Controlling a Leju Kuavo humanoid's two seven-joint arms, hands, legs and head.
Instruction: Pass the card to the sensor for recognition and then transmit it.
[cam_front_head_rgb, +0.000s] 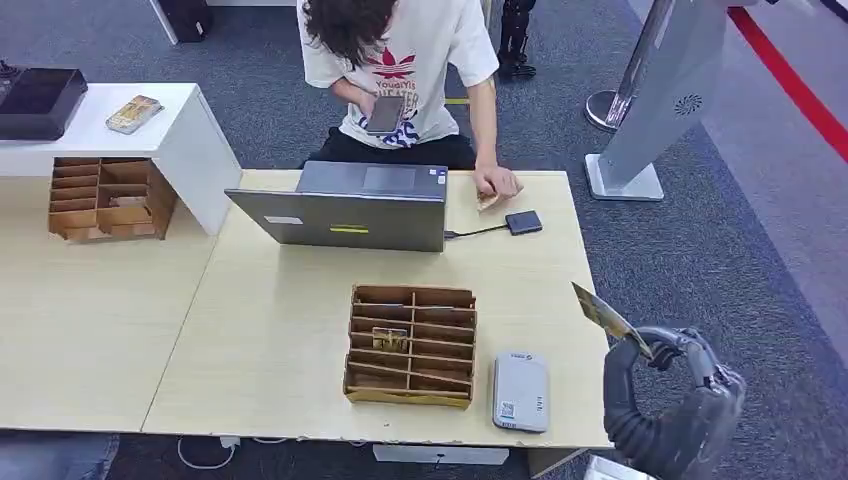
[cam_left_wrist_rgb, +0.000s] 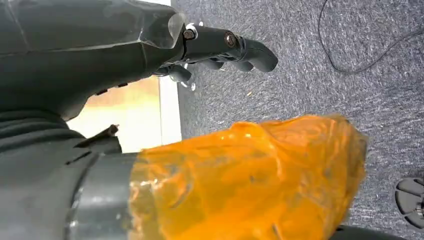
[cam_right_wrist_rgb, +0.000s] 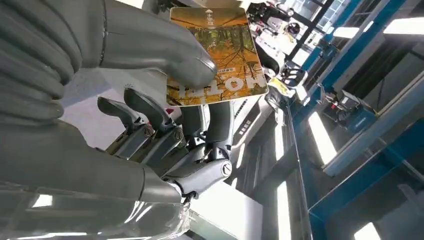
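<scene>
card held up off the table's right edge

nearest us, our right hand (cam_front_head_rgb: 672, 352) pinches the card (cam_front_head_rgb: 606, 314) between thumb and fingers, raised just past the right edge of the table (cam_front_head_rgb: 270, 330). in the head view the card shows almost edge-on, its long axis slanting from the fingertips up and away toward the table. in the right wrist view its printed face (cam_right_wrist_rgb: 217, 52), orange and green with pale lettering, is turned to the camera, the thumb (cam_right_wrist_rgb: 165, 50) pressed on one end and the free end pointing away from the palm.

our left hand (cam_left_wrist_rgb: 225, 47) hangs over grey carpet, fingers apart and holding nothing.

on the table near the front edge lies the grey sensor (cam_front_head_rgb: 520, 392), flat, well apart from the card. just beside it stands a wooden rack (cam_front_head_rgb: 411, 345). farther back is a laptop (cam_front_head_rgb: 345, 205), and beyond it sits a person (cam_front_head_rgb: 400, 70), one hand resting on the table.
</scene>
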